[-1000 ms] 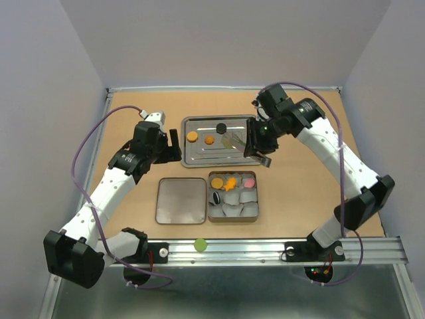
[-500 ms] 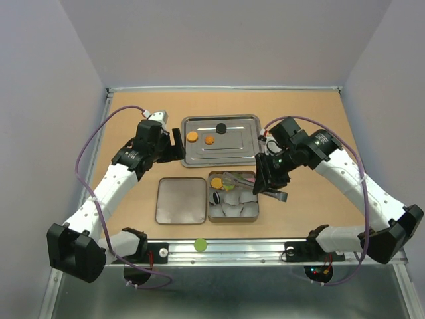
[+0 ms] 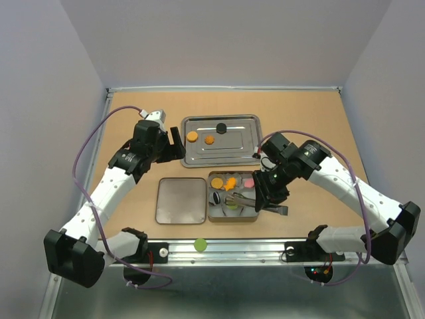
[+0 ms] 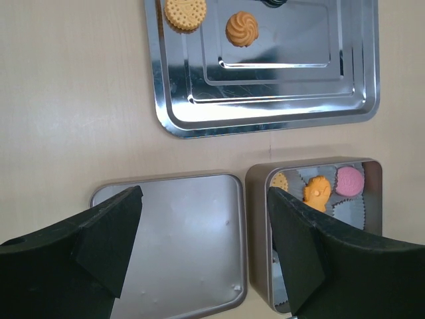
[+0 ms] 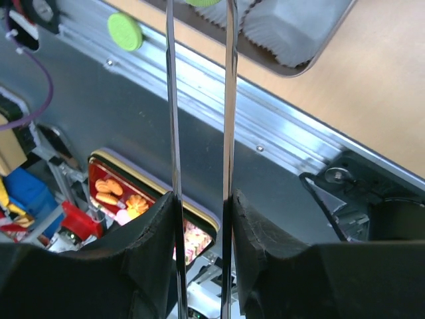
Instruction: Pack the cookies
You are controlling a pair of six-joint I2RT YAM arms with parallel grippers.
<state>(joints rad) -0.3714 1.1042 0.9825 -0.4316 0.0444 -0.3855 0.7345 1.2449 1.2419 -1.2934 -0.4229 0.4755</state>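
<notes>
My left end effector [image 3: 174, 143] [image 4: 204, 199] is hovering with its fingers spread wide and gripping nothing. It is hanging just beside the left end of the steel tray [image 3: 239, 145] [image 4: 279, 86], on the far side of the tin lid [image 3: 180, 199] [image 4: 179, 252].

The lid is lying flat on the brown surface [image 3: 299, 119], just left of the cookie tin [image 3: 232, 219] [image 4: 255, 232]. The tray is resting beyond both of them. Three cookies are sitting on its left half:
- a round orange biscuit [image 3: 192, 136] [image 4: 185, 13]
- an orange swirl cookie [image 3: 208, 140] [image 4: 241, 29] to the right of it
- a black cookie [image 3: 221, 127] farther back

The tin is lined with white paper cups [image 3: 249, 207] [image 5: 292, 26]. Along its far row:
- an orange cookie [image 3: 217, 183] [image 4: 279, 181] is lying at the left
- an orange shaped cookie [image 3: 230, 181] [image 4: 317, 191] is lying in the middle
- a pink cookie [image 3: 248, 181] [image 4: 349, 181] is lying at the right

A second black cookie [image 3: 216, 197] is standing by the tin's left wall.

My right end effector [image 3: 264, 198] [image 5: 199, 206] is clamping a pair of metal tongs [image 3: 244, 197] [image 5: 227, 119] between its fingers. It is reaching over the right side of the tin, with the tongs pointing left across it. A green cookie [image 3: 232, 205] [image 5: 202, 2] is sitting between the tong tips, over the tin's near row. I cannot tell whether it is touching a cup.

A green disc [image 3: 199, 244] [image 5: 125, 31] is lying on the metal rail [image 3: 265, 247] at the near edge.
</notes>
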